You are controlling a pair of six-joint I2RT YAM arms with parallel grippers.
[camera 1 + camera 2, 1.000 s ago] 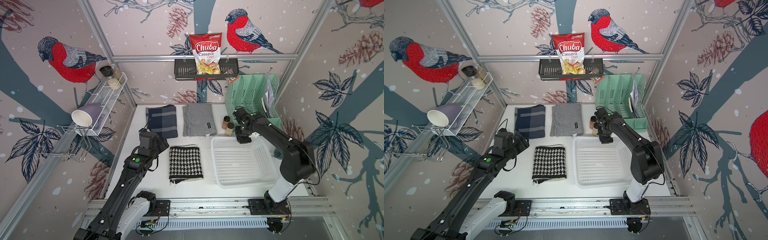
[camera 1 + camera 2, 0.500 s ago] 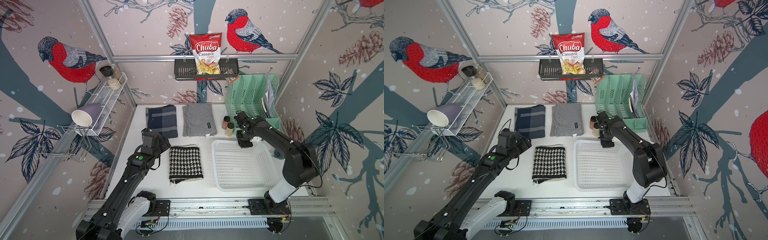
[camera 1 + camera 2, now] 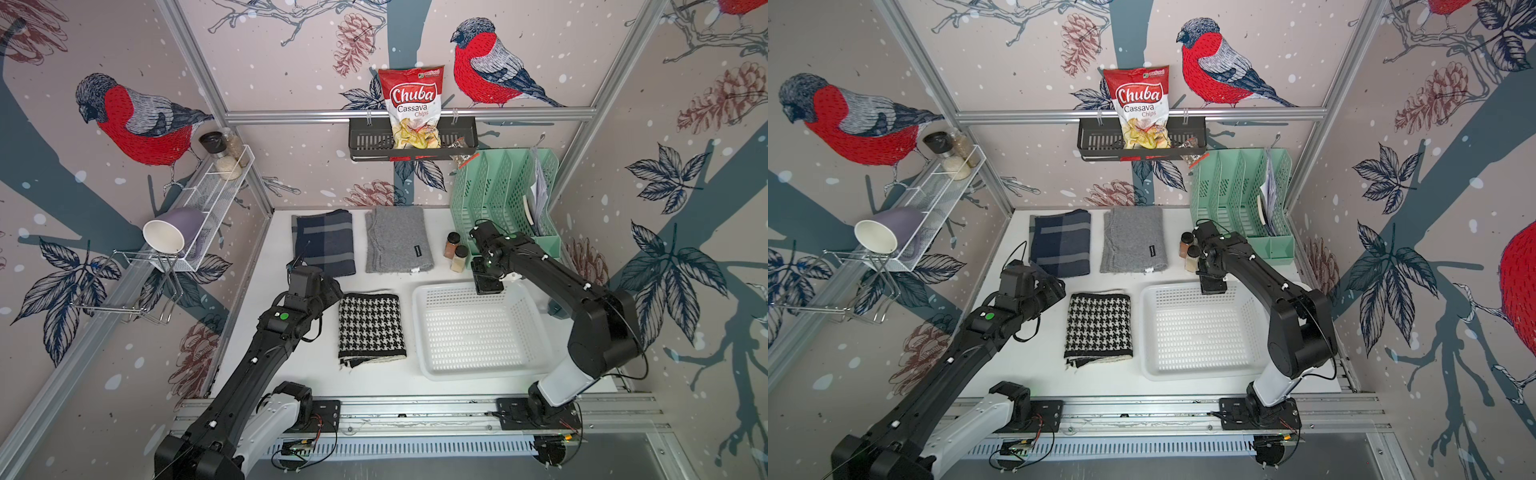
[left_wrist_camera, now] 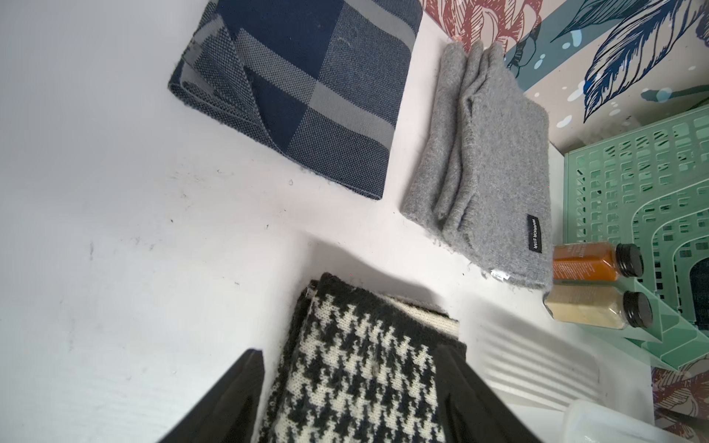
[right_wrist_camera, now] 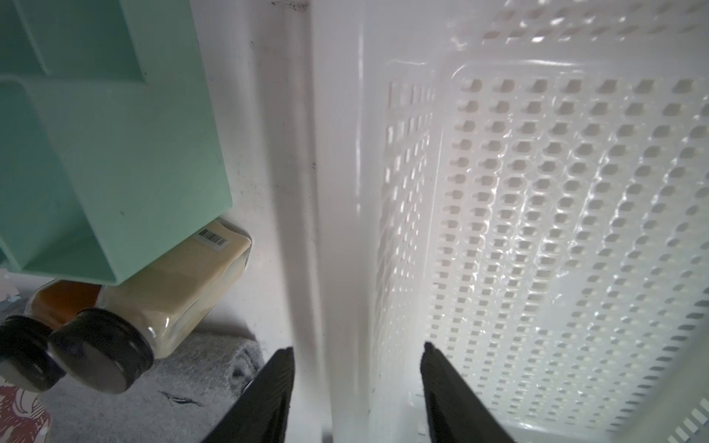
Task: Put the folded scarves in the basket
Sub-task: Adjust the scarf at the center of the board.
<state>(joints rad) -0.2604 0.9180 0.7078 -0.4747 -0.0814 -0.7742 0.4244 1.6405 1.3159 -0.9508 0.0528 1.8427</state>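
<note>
White table [image 3: 316, 374] bears the basket [image 3: 440, 296], while a bag [image 3: 411, 99] reads "Chuba Cassava Chips".

Left wrist view: houndstooth scarf [image 4: 356, 364] cut off by the frame; basket [image 4: 544, 368] blurred. Right wrist view: orange jar [image 5: 65, 301] largely hidden behind organiser [image 5: 96, 153] and pale jar [image 5: 184, 284].

Chip bag [image 3: 413, 106], upper centre in both top views: "Chuba Cassava Chips". Black tag [image 4: 534, 234] on grey scarf [image 4: 495, 161], left wrist view: white lettering ending in "STAR".
</note>
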